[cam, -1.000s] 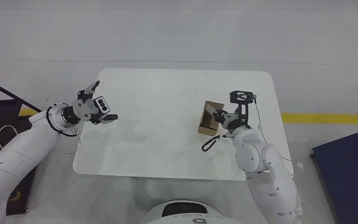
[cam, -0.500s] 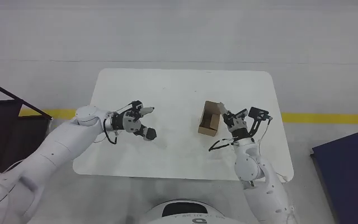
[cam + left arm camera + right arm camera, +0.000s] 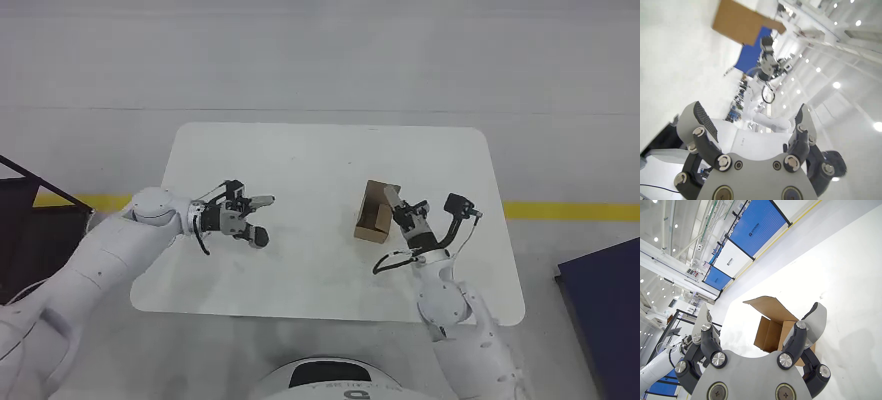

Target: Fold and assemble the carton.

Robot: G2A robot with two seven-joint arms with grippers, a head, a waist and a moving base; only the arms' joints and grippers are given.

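Carton (image 3: pixel 378 212) seen just beside R gripper (image 3: pixel 428 206), spread wide, nothing held; L gripper (image 3: pixel 263 218) likewise, well apart; bare table (image 3: pixel 320 160) between.

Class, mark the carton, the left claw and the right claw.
carton (image 3: pixel 376 213), top view, middle of its cardboard body.
left claw (image 3: pixel 264 218), top view, midway between its fingertips.
right claw (image 3: pixel 429 206), top view, midway between its fingertips.

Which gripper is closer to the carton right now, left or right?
Right. The right gripper sits open just beside the carton; the left gripper is open across the table, well apart from it.
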